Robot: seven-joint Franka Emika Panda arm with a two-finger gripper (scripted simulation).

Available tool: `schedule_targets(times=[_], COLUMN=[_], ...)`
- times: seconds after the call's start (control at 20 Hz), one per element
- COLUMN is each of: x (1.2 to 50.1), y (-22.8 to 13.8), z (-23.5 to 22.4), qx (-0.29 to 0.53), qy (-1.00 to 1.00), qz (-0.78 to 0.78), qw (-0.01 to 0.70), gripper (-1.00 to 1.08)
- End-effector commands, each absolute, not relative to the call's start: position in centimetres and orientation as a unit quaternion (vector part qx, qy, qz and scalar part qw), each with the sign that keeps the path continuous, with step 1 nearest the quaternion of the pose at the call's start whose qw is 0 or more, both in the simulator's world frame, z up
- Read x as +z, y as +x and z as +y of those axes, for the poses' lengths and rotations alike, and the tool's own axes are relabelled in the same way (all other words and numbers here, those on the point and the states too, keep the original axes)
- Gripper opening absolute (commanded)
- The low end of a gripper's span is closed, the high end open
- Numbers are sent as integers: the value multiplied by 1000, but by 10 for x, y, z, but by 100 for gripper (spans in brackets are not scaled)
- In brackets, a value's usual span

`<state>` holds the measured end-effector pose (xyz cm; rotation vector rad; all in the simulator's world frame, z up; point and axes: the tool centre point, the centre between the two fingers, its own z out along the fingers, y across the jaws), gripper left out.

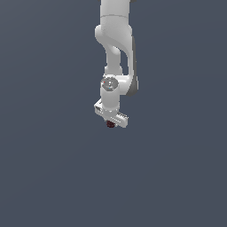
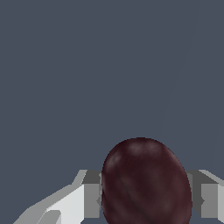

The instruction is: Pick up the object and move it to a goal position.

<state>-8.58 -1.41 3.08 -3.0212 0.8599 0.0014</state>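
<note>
**Gripper grasping the object against a plain background**

Exterior view: the white arm (image 1: 116,48) reaches down from the top edge of the frame, its wrist pointing downward. The gripper (image 1: 111,124) sits at the arm's lower end, its pale crossbar tilted slightly. The object (image 1: 111,124), a tiny dark red lump, shows just beneath the crossbar, touching it and far smaller than the gripper body. A uniform blue-grey field surrounds both; whether the object touches any surface cannot be told.

Wrist view: the object (image 2: 146,181) fills the lower centre as a dark red, egg-shaped mass with darker mottling. The grey fingers (image 2: 91,199) press against its two sides, one on each flank, so the gripper (image 2: 146,197) is clenched on the object.
</note>
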Motion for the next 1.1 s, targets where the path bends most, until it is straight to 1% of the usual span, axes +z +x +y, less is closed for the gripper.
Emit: schedule_targets(times=[0.0,0.4,1.05], x=[35,57,109], y=[-81,-52,17], z=[-20,-54,-133], qx=[0,0,0], qy=[-962,-962,-962], qz=[274,274,274], qw=[0,0,0], gripper=[-100,-100,-100])
